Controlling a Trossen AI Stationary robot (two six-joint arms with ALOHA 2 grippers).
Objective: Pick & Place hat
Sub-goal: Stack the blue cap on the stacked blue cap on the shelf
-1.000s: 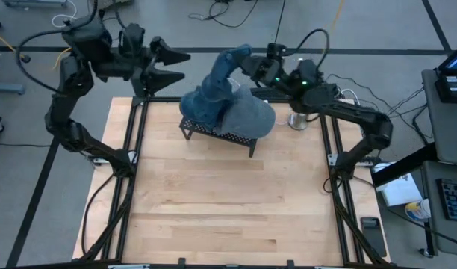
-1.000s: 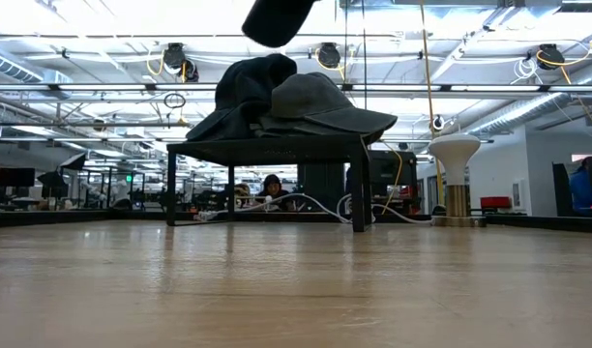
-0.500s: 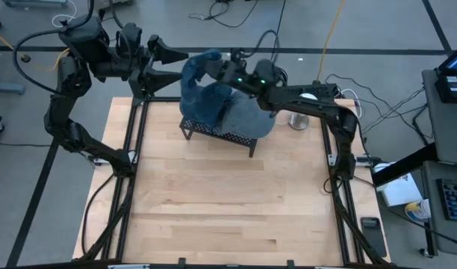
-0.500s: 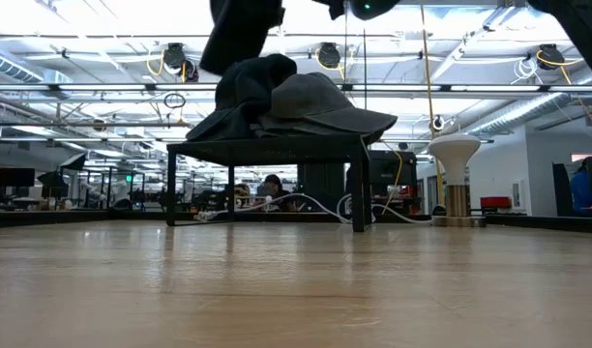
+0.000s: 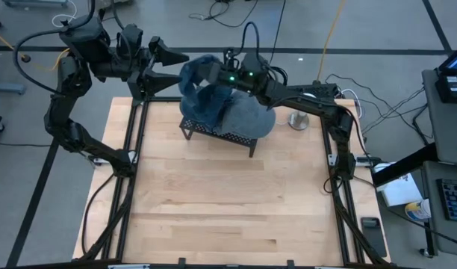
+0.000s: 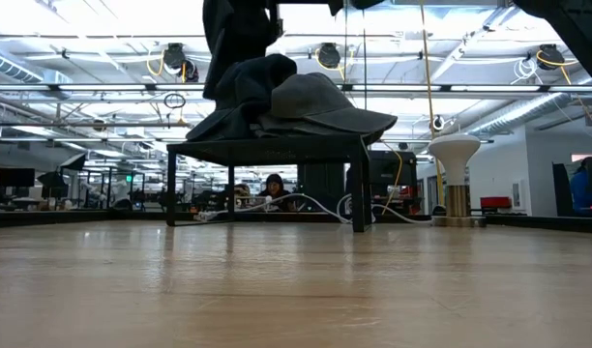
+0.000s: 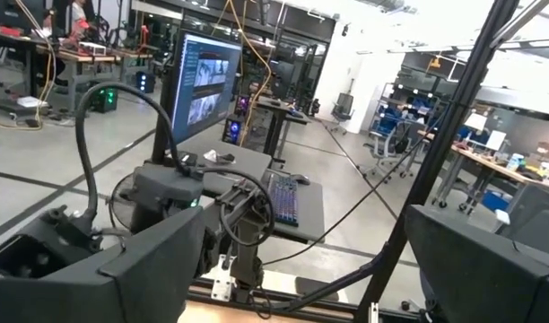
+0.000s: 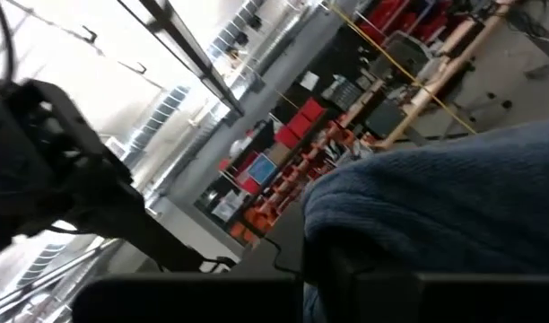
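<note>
A robotics lab: desks with monitors [image 7: 205, 76], floor cables [image 5: 236, 9], exposed ceiling ducts [image 6: 93, 89].

three hats [image 5: 236, 116], one rack [image 5: 213, 133], one stand [image 5: 298, 119]

A pale wooden table [image 5: 213, 202] with a dark frame along its edges carries a small black mesh-topped stand [image 5: 217, 133] near its far edge, standing on thin legs. On the stand rest a grey cap [image 5: 251, 119] and a blue knitted hat [image 5: 202, 104], touching each other. Just right of the stand, a white mushroom-shaped post [image 6: 455, 179] stands upright on the table.
</note>
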